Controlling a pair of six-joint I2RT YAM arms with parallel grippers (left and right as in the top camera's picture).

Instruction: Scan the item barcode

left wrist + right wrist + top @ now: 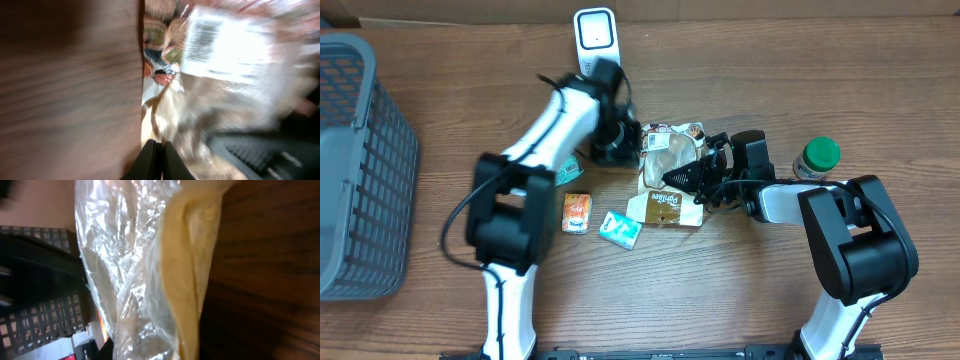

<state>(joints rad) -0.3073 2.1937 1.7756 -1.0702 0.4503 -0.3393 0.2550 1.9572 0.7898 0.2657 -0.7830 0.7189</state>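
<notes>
Bag [665, 190] lies at frame centre on the tabletop [740, 300], between both arms. Left end effector [156, 152] is pressed together, seemingly empty, though the view is blurred. Right end effector [692, 177] is at the bag's edge; it grips the film. Best to pinch firmly, lift, and turn the barcode [205, 35] toward the scanner [593, 35]. One bag, one scanner, three packets [577, 212], one bottle [817, 156], one basket [360, 170].

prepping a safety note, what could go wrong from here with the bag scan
1. The clear bag is crumpled and shiny, so glare may hide its barcode label.
2. The right gripper meets only thin film at the bag's edge; it could slip or tear.
3. The left gripper, shut, sits close beside the bag, so the two grippers could bump.
</notes>
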